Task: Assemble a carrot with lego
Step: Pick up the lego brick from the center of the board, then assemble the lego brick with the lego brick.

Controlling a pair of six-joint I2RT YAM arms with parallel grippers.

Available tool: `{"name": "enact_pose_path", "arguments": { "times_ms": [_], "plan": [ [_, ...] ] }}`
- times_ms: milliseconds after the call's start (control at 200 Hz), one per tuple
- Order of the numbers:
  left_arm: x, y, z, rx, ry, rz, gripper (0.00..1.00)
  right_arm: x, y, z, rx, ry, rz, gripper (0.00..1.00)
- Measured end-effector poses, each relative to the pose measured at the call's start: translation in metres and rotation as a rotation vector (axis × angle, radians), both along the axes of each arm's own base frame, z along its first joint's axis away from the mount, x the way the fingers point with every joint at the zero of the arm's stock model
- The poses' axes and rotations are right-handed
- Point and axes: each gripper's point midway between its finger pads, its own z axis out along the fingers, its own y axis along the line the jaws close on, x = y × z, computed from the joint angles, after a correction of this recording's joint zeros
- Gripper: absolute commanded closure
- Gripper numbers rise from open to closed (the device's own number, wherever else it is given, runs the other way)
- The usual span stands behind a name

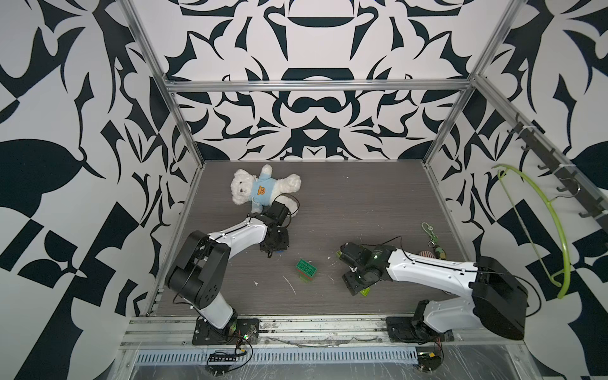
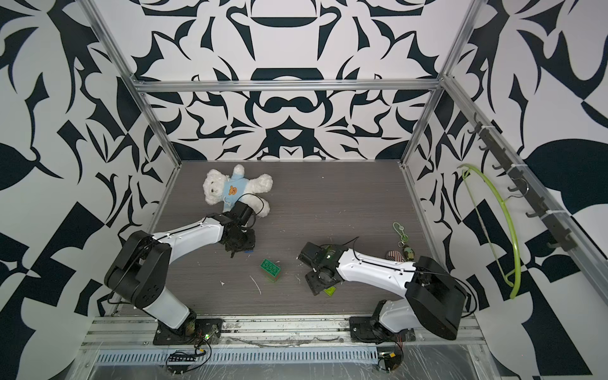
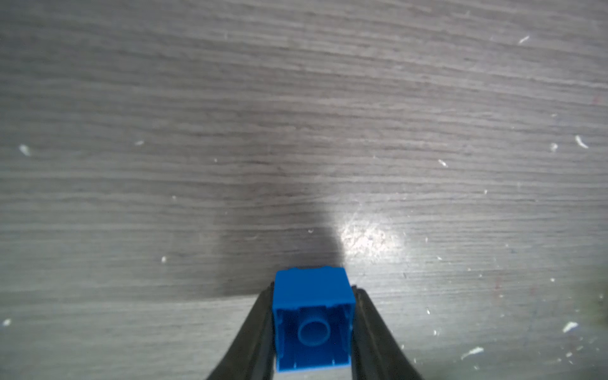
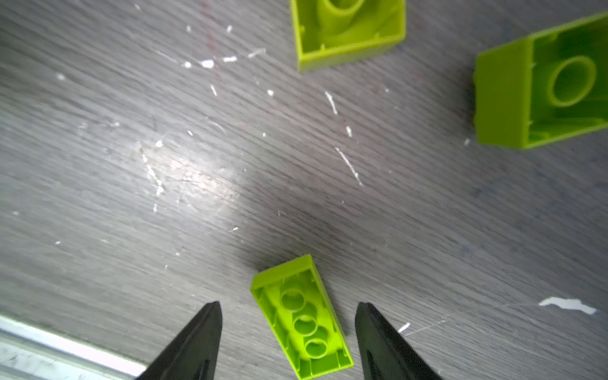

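My left gripper (image 3: 312,291) is shut on a blue square brick (image 3: 312,324), gripped by its sides with its hollow underside towards the wrist camera. Both top views show this gripper (image 1: 274,247) low over the table, with a sliver of blue (image 2: 249,251) beside it. A short stack topped by a dark green studded brick (image 1: 306,269) stands at mid-table. My right gripper (image 4: 288,304) is open, its fingers either side of a lime oblong brick (image 4: 301,319) that lies hollow side up without touching it. Two more lime bricks (image 4: 348,29) (image 4: 539,85) lie beyond.
A white teddy bear (image 1: 260,189) lies at the back left, just behind the left wrist. A keychain trinket (image 1: 431,237) lies at the right beside the right arm. A green hanger (image 1: 539,227) hangs on the right wall. A metal rail (image 4: 49,345) runs along the table's front edge.
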Motion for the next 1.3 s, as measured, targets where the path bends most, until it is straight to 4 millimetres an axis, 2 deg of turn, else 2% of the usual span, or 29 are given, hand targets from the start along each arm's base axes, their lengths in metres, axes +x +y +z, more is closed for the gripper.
{"name": "enact_pose_path", "arguments": {
  "times_ms": [65, 130, 280, 385, 450, 545, 765, 840, 935, 1105, 1300],
  "plan": [
    [-0.001, 0.000, 0.010, 0.002, -0.012, -0.039, 0.81, 0.003, 0.000, 0.009, 0.035, -0.009, -0.004, 0.29],
    [0.001, -0.002, 0.033, -0.015, -0.061, -0.094, 0.85, 0.010, 0.000, 0.023, 0.091, -0.028, -0.022, 0.29],
    [0.004, -0.021, 0.117, -0.133, -0.273, -0.279, 0.85, 0.041, -0.007, 0.068, 0.251, -0.110, -0.093, 0.29],
    [-0.009, -0.038, 0.167, -0.200, -0.398, -0.466, 0.86, 0.063, -0.016, 0.090, 0.309, -0.156, -0.126, 0.29],
    [-0.021, -0.046, 0.188, -0.215, -0.442, -0.590, 0.87, 0.072, -0.020, 0.096, 0.324, -0.168, -0.131, 0.29],
    [-0.038, -0.055, 0.203, -0.209, -0.475, -0.772, 0.88, 0.081, -0.023, 0.101, 0.346, -0.173, -0.127, 0.29],
    [-0.090, -0.069, 0.214, -0.171, -0.511, -1.291, 0.92, 0.088, -0.022, 0.107, 0.385, -0.184, -0.124, 0.29],
    [-0.111, -0.073, 0.210, -0.160, -0.509, -1.503, 0.95, 0.088, -0.021, 0.108, 0.390, -0.185, -0.120, 0.29],
    [-0.128, -0.078, 0.197, -0.143, -0.485, -1.736, 0.96, 0.088, -0.022, 0.109, 0.390, -0.190, -0.119, 0.29],
    [-0.140, -0.093, 0.165, -0.105, -0.380, -2.022, 0.96, 0.088, -0.022, 0.111, 0.392, -0.197, -0.117, 0.29],
    [-0.139, -0.102, 0.141, -0.074, -0.248, -2.183, 0.98, 0.088, -0.023, 0.110, 0.391, -0.197, -0.113, 0.29]
  ]
}}
